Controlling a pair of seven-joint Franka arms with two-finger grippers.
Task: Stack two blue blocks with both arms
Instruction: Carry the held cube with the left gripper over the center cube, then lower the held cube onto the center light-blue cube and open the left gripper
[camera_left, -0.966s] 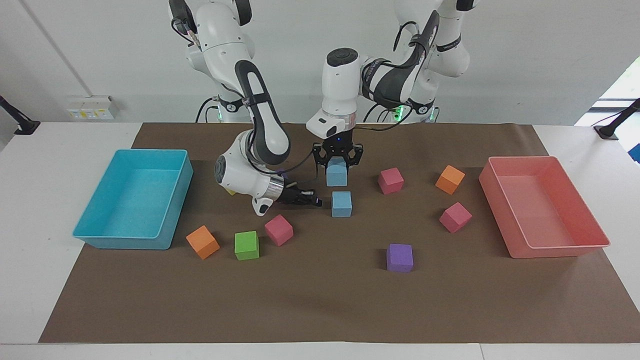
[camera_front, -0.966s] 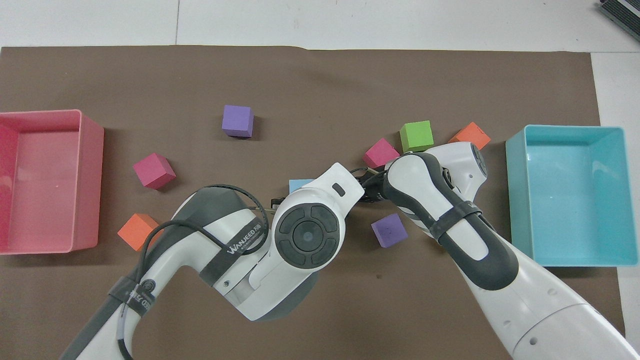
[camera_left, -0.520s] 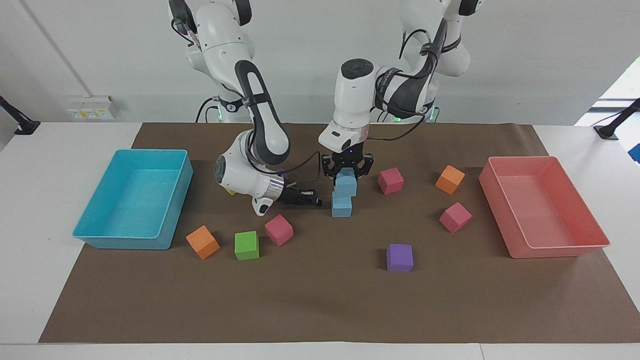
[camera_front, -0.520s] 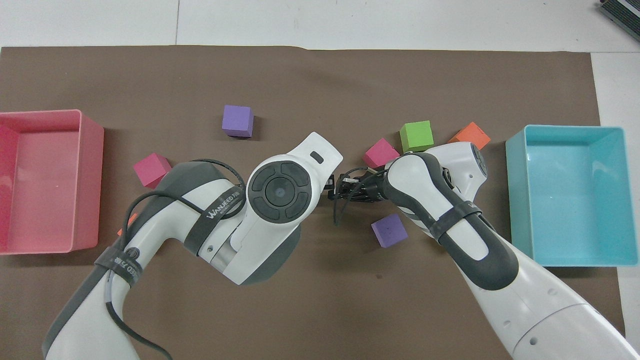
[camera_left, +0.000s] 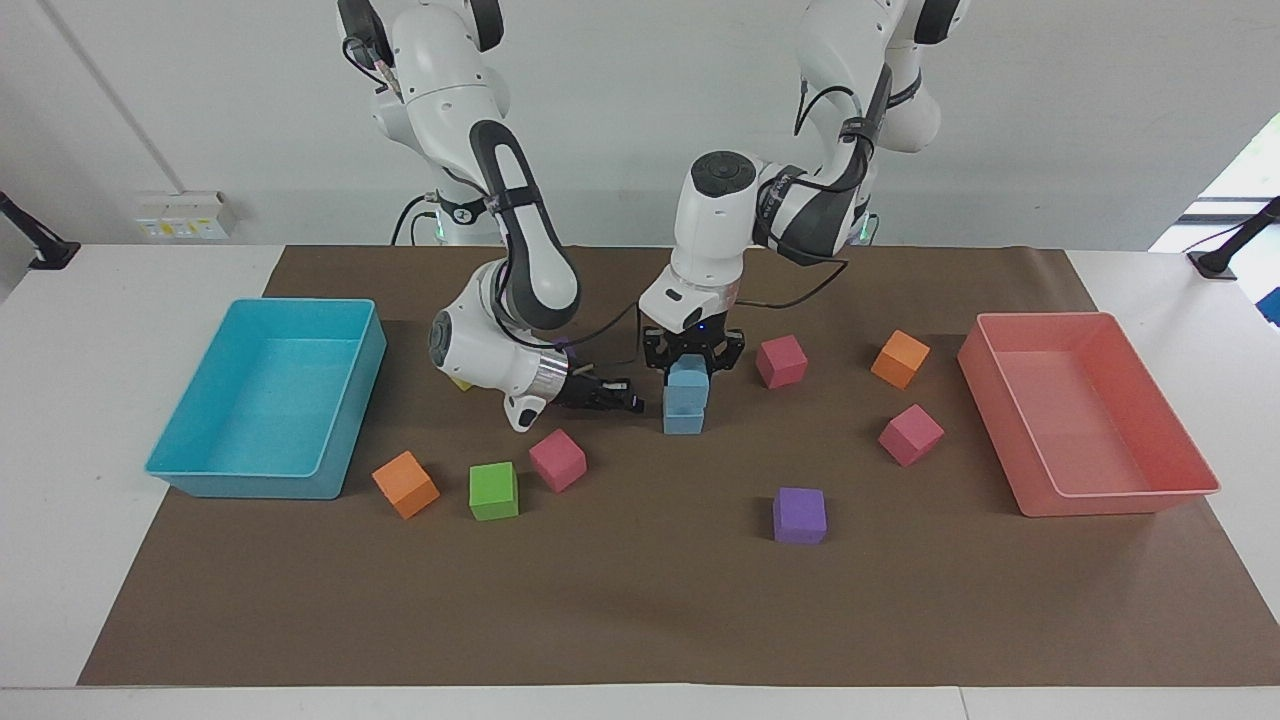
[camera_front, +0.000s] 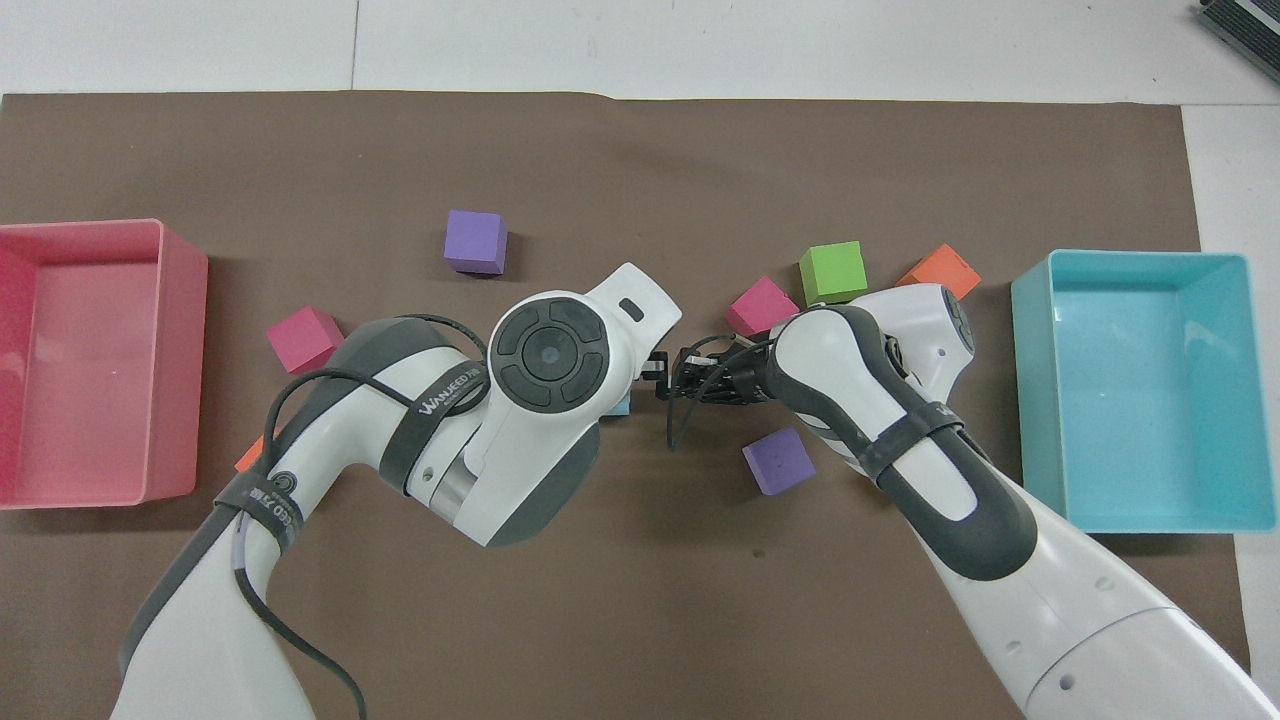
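Upper blue block (camera_left: 688, 379) is held in the air above the lower blue block (camera_left: 684, 413) mid-mat, pinched from above by the left gripper (camera_left: 692, 362). Contact between the two is not made yet. Upper cube appears slightly offset toward the left arm's end, not flush with the one beneath.

Right gripper (camera_left: 612, 394) lies low and sideways just beside the lower block, toward the right arm's end; fingers pressed together on nothing. Whether the tip touches the block, cannot tell. In the overhead view the left arm's wrist covers the blocks; only a sliver of blue (camera_front: 621, 405) shows.

Risks, as judged:
- Release with the offset uncorrected: top cube could tip or slide off.
- Foam clinging to the pads on opening may drag the top cube sideways as the gripper lifts.
- Pushing down too far would squash the soft foam, which could spring back and shift the stack.
- The right gripper's tip is close enough that any move toward the blocks could knock the base.

Materials: cubes are matte foam, square-edged, light, likely easily nudged. Brown mat (camera_left: 640, 610) looks like flat paper. Turquoise bin (camera_left: 262, 476) and pink bin (camera_left: 1100, 495) are smooth plastic, rounded corners, one at each end of the mat
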